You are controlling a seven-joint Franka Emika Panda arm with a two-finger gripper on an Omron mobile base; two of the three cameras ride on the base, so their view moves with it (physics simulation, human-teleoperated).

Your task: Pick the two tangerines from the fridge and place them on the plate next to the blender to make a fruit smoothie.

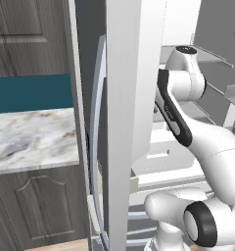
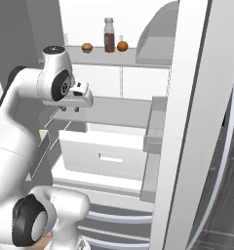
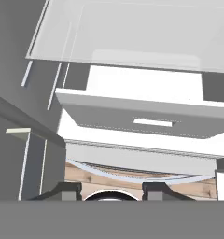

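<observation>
A: So, step in hand is reaching for the two small round orange tangerines; one sits right of the tall brown bottle, the other, darker one left of it, both on the upper white shelf of the open silver-grey fridge.

B: Gripper?

A: The two-finger gripper hangs well below that shelf, above the white pull-out drawer. Jaws narrow, nothing between them as far as I can tell; the hand view is clear, just the fingertips at the bottom.

B: How to do it well?

A: My read: open the jaws first, lift the hand to shelf height, then go in level. Take the right fruit, since it's nearer the open side, and keep clear of the bottle so it doesn't tip.

B: Plate, blender?

A: Skip them for now.
</observation>
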